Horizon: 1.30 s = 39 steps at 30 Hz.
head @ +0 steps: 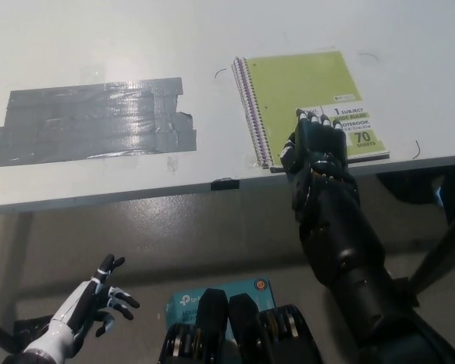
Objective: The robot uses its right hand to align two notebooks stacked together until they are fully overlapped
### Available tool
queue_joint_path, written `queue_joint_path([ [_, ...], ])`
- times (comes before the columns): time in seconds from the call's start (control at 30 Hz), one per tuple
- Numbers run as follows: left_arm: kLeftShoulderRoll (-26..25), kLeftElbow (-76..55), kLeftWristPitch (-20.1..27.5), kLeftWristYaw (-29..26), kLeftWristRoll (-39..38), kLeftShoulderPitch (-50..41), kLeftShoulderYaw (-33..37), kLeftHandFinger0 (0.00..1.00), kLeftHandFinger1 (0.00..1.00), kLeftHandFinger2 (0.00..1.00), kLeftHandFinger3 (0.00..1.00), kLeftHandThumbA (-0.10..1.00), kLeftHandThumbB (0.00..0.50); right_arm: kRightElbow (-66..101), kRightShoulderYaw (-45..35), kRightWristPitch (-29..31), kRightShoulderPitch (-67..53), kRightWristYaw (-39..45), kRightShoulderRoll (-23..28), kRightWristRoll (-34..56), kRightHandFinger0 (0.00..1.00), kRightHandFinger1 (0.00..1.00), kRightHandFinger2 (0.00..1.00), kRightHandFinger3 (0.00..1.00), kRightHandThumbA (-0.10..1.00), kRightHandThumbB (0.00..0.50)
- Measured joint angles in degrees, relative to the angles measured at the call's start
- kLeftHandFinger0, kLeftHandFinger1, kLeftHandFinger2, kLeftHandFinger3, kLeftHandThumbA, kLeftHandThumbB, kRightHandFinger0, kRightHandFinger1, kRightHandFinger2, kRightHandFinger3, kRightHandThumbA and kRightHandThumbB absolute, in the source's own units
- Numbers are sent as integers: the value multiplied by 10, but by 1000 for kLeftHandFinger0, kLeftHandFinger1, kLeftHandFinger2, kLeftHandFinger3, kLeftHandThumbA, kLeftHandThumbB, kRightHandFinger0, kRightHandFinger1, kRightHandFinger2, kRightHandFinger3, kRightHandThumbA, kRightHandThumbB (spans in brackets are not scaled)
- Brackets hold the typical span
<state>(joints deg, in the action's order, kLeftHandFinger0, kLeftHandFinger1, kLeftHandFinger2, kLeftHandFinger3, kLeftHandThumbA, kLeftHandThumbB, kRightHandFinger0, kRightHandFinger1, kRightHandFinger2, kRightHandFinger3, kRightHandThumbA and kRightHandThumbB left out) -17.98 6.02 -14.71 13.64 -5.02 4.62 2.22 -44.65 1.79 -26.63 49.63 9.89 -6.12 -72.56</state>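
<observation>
A lime-green spiral notebook lies on the white table near its front edge, the coil on its left side. A thin purple edge of a second notebook shows under it along the coil. My black right hand rests on the green cover's lower part, beside the white label, fingers curled and pressing down. The notebook's lower edge is partly hidden by the hand. My white left hand hangs below the table at the lower left, fingers spread and holding nothing.
A patch of grey duct tape covers the table's left part. A small black clip sits on the table's front edge. A teal box lies on the floor below.
</observation>
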Motion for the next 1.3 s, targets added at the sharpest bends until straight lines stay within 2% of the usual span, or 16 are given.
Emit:
queue_joint_path([
  [0.17, 3, -2, 0, 0, 0, -2, 3, 234, 407, 415, 1000, 1000, 500, 0, -4, 0, 0, 0, 0, -6, 1000, 1000, 1000, 1000, 1000, 357],
  [0.27, 6, -2, 0, 0, 0, -4, 4, 160, 375, 417, 1000, 1000, 500, 0, -3, 0, 0, 0, 1, -8, 1000, 1000, 1000, 1000, 1000, 352],
  [0.33, 9, -3, 0, 0, 0, -4, 4, 202, 385, 411, 1000, 1000, 500, 0, -1, 0, 0, 0, 2, -8, 1000, 1000, 1000, 1000, 1000, 349],
  [0.4, 12, -3, 0, 0, 0, -4, 4, 183, 381, 419, 1000, 1000, 500, 0, 4, 0, 0, 0, 4, -7, 1000, 1000, 1000, 1000, 1000, 346],
  [0.43, 13, -4, 0, 0, 0, -4, 4, 220, 391, 410, 1000, 1000, 500, 0, 7, 0, 0, 0, 6, -7, 1000, 1000, 1000, 1000, 1000, 350],
  [0.53, 17, -7, 0, 0, 0, -4, 4, 154, 375, 421, 1000, 1000, 500, -2, 21, 0, 1, 4, 12, -7, 1000, 1000, 1000, 1000, 1000, 355],
  [0.6, 19, -8, 0, 0, 1, -4, 5, 161, 380, 420, 1000, 1000, 500, -6, 32, 0, 4, 8, 17, -8, 1000, 1000, 1000, 1000, 1000, 359],
  [0.63, 19, -8, 0, 0, 1, -4, 5, 220, 400, 431, 1000, 1000, 500, -7, 34, 0, 6, 9, 18, -8, 1000, 1000, 1000, 1000, 1000, 366],
  [0.8, 20, -13, 0, 0, 1, -4, 5, 222, 396, 426, 1000, 1000, 500, -23, 47, 0, 18, 13, 25, -6, 1000, 1000, 1000, 1000, 1000, 361],
  [0.83, 20, -14, 0, 0, 1, -4, 5, 180, 398, 435, 1000, 1000, 500, -26, 50, 0, 19, 13, 26, -5, 1000, 1000, 1000, 1000, 1000, 360],
  [0.87, 20, -15, 0, 0, 1, -4, 5, 227, 415, 425, 1000, 1000, 500, -28, 52, 0, 21, 14, 27, -5, 1000, 1000, 1000, 1000, 1000, 364],
  [0.93, 20, -19, -1, 0, 2, -4, 6, 257, 428, 423, 1000, 1000, 500, -34, 56, 0, 25, 14, 29, -4, 1000, 1000, 1000, 1000, 1000, 373],
  [0.97, 20, -20, -1, 0, 3, -4, 6, 268, 424, 426, 1000, 1000, 500, -36, 56, 0, 27, 14, 29, -4, 1000, 1000, 1000, 1000, 1000, 362],
  [1.2, 21, -22, -2, 0, 10, -4, 10, 329, 469, 434, 1000, 1000, 500, -41, 52, 0, 32, 17, 26, -3, 1000, 1000, 1000, 1000, 1000, 376],
  [1.3, 23, -22, -4, 0, 11, -3, 10, 322, 444, 410, 1000, 1000, 500, -41, 51, -1, 34, 21, 24, -4, 1000, 1000, 1000, 1000, 1000, 376],
])
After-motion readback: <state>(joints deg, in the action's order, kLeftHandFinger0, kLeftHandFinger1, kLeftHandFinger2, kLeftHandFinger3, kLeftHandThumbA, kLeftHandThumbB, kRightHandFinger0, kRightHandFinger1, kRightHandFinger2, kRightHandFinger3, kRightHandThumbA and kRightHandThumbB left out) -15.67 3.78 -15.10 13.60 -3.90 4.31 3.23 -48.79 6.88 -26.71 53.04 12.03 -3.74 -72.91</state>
